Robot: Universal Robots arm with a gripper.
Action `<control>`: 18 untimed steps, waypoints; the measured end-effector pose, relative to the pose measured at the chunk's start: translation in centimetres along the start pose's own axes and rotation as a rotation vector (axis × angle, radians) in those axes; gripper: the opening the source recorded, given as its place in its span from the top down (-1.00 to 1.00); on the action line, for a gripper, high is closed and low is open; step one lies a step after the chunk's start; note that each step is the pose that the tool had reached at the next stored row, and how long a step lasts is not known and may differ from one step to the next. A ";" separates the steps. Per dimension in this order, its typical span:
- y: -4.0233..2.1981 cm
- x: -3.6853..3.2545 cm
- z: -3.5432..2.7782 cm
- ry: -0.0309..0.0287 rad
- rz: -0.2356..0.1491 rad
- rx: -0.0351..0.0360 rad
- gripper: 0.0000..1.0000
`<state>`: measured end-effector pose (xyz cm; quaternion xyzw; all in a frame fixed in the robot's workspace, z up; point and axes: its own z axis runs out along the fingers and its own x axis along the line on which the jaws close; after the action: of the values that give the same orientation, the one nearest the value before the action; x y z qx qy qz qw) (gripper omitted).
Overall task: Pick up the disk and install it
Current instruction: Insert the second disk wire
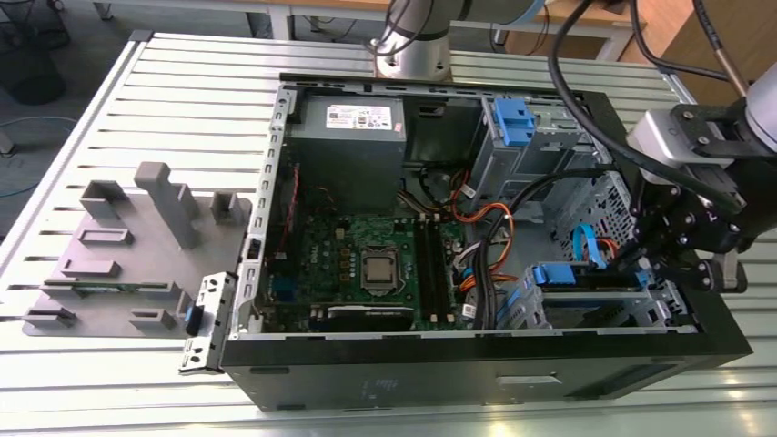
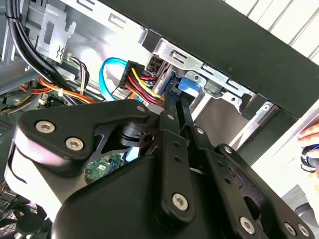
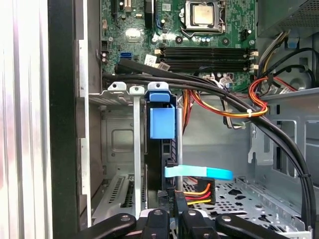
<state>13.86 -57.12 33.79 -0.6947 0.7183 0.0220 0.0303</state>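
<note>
While the gripper (image 3: 169, 211) held its jaws closed against the disk's end, that drive stood edge-on inside the bay (image 3: 122, 89), open chassis floor (image 3: 239, 191) lying beside.

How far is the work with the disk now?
Done: the disk has been picked up and stands on edge in the drive cage, inside the case. In hand: the hand is right at the disk's near edge. Left: whether the disk is fully seated cannot be confirmed from these views.

Overhead exterior; wrist views inside case (image 1: 486, 364)
</note>
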 end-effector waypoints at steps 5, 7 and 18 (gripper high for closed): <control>0.25 0.01 0.07 0.0007 0.000 0.0012 0.67; 0.30 0.01 0.11 0.0014 0.000 0.0015 0.67; 0.41 -0.03 0.40 0.0027 0.000 0.0019 0.67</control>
<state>13.46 -57.04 33.39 -0.6947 0.7183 0.0204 0.0300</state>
